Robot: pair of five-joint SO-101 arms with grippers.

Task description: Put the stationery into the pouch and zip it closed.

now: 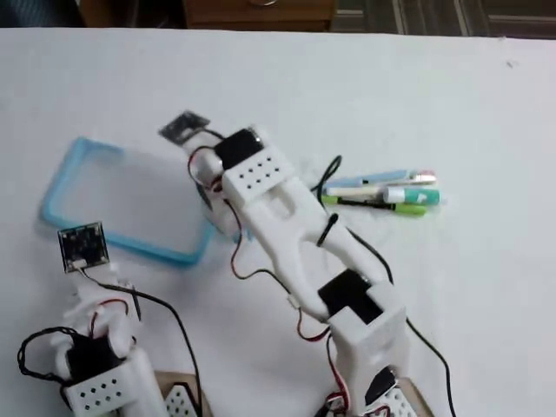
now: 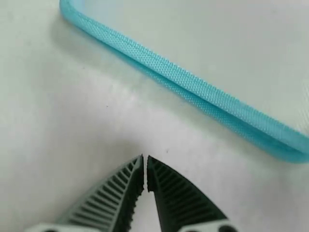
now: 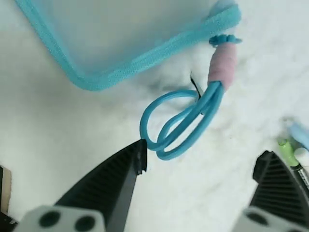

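Observation:
The pouch (image 1: pixel 122 198) is clear with a blue trim and lies flat at the table's left. Its zipper pull is a blue cord loop (image 3: pixel 179 129) with a pink bead (image 3: pixel 222 63) at the pouch corner (image 3: pixel 219 21). My right gripper (image 3: pixel 200 164) stands open just above that loop, one fingertip (image 3: pixel 138 157) close beside the cord. The right arm (image 1: pixel 278 208) stretches across to the pouch's right corner. My left gripper (image 2: pixel 145 163) is shut and empty, a short way off the pouch's blue edge (image 2: pixel 193 92). The pens (image 1: pixel 387 191) lie together to the right of the pouch.
The left arm (image 1: pixel 95 347) sits at the front left, near the table edge. Black and red cables trail along both arms. The right arm lies between the pouch and the pens, and bare white table beyond them to the far edge.

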